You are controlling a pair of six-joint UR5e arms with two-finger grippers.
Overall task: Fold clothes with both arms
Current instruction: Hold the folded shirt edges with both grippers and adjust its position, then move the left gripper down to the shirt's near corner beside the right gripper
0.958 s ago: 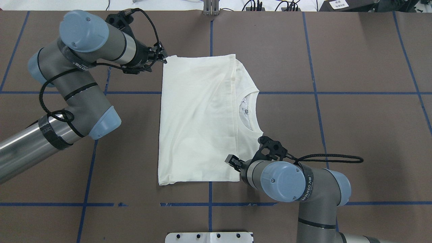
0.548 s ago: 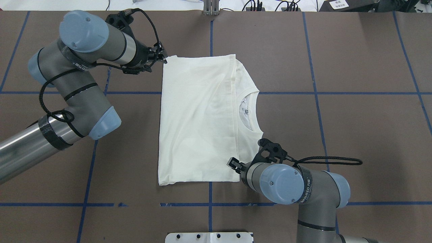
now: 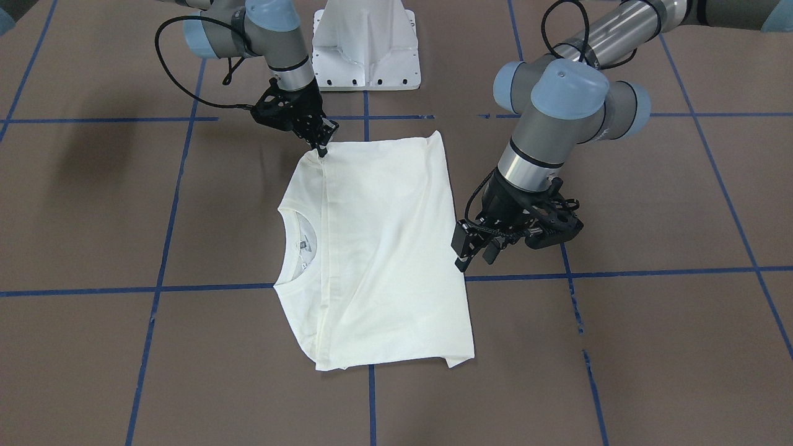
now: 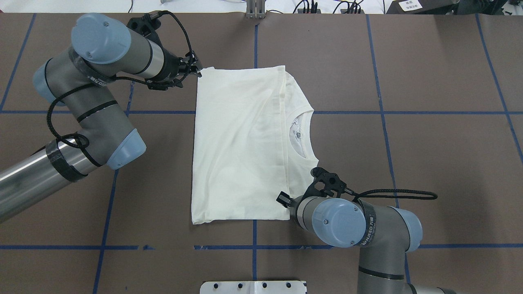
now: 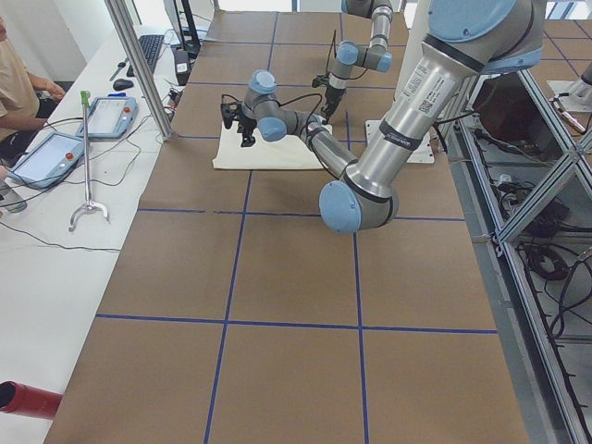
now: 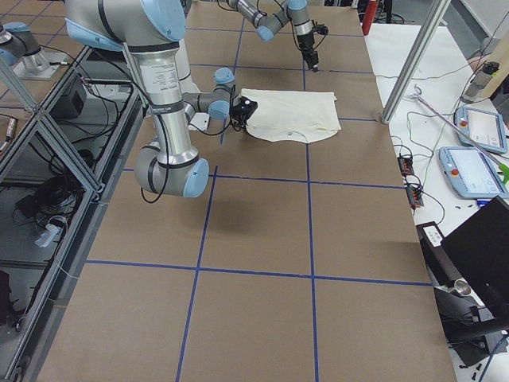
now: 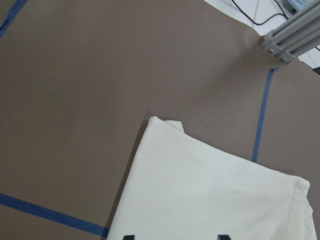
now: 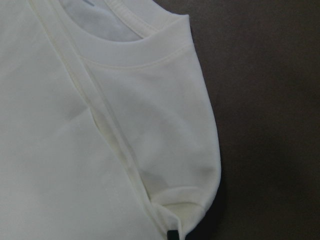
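Folded shirt (image 4: pixel 241 143) flat at centre of table (image 4: pixel 429 163), long axis 12–6 seen from overhead, collar at 3. Left gripper (image 3: pixel 474 253) spread, poised off 11 o'clock corner. Right gripper (image 3: pixel 323 147) pressed together at 5 o'clock corner; pinch on cloth unclear. Equally near, diagonally opposed.

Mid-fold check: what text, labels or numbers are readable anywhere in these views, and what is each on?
"WANJEED", followed by characters too small to read: on the black band around the right arm.
Dark tape around the left arm: it has print, but it is too blurred to read.
Neck tag inside the shirt: too small to read.
White paper label at the overhead view's top right: too small to read.
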